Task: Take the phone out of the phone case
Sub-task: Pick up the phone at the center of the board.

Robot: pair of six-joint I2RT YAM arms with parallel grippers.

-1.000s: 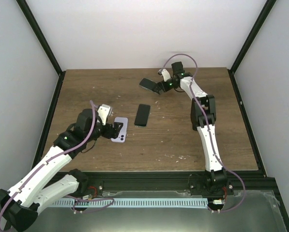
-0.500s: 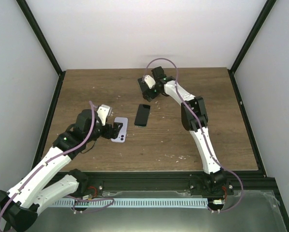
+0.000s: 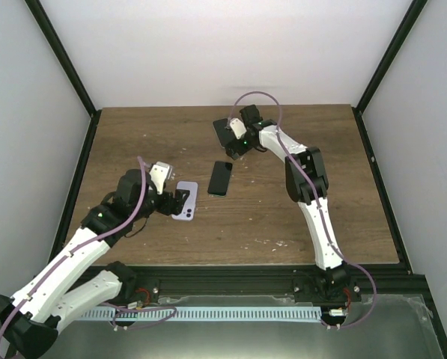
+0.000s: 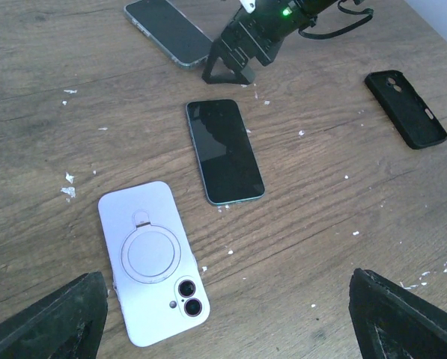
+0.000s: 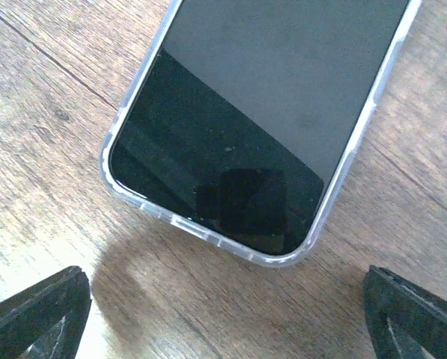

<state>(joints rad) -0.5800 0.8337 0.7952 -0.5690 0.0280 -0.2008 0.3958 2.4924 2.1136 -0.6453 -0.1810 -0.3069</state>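
Wood table [image 4: 343, 209]: bare dark phone [image 4: 224, 149] centre, lilac phone [image 4: 152, 262] at its 7 o'clock, black case [image 4: 404, 108] at 3.

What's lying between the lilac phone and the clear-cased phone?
A black phone, screen up on the wood, touching neither; clearest in the left wrist view.

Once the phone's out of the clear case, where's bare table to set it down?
Bare wood right of the right arm, up to the table edge, and the far-left corner. Crowded mid-table: clear-cased phone, bare black phone and lilac-cased phone lie close together.
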